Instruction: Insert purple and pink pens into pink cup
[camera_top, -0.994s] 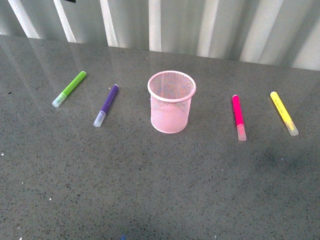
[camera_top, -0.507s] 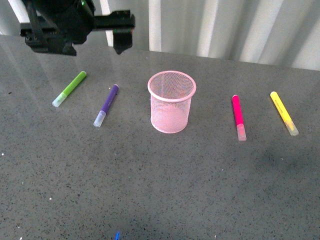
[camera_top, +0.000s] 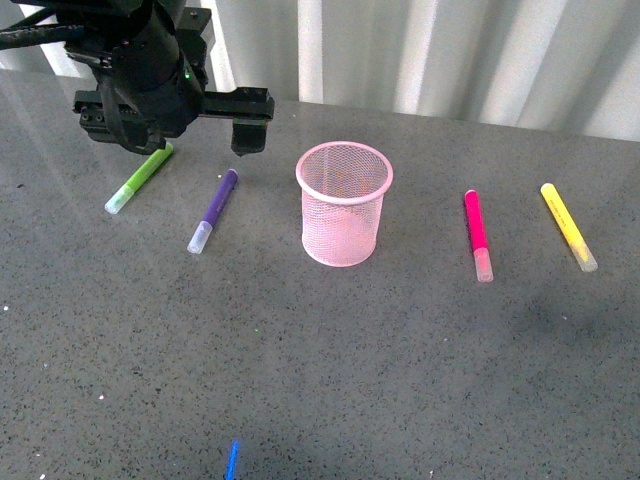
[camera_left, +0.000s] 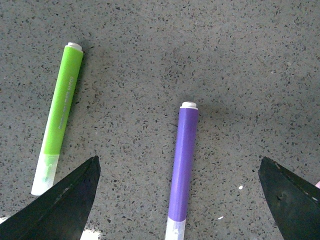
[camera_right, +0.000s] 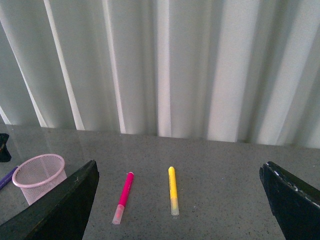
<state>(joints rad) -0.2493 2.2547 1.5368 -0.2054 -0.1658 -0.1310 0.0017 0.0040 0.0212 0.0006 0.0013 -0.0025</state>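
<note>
Purple pen (camera_top: 213, 211) flat on the grey table (camera_top: 330, 370), left of middle in the front view, a little apart from the pink cup (camera_top: 343, 203) in the middle. Long way pointing from lower left to upper right, pale cap at the lower end. Left gripper (camera_top: 172, 132) hanging just above that pen's top end, fingers (camera_left: 75, 200) spread wide, holding nothing. In the left wrist view, purple pen running up the middle, right between the two dark fingertips, so lined up well for a pinch across the barrel. Green pen (camera_top: 139, 178) off to one side, near one finger; better not to bump that one.

Pink pen (camera_top: 477, 234) flat to the right of the cup, cap toward the bottom of the frame, with a yellow pen (camera_top: 568, 226) farther right. Right gripper (camera_right: 178, 172) up high and well back from the pink pen, wide open too, empty.

Likely next: straight down with the left one, then a squeeze on the purple barrel. Pink pen closer to the right arm, so probably a job for that side.
</note>
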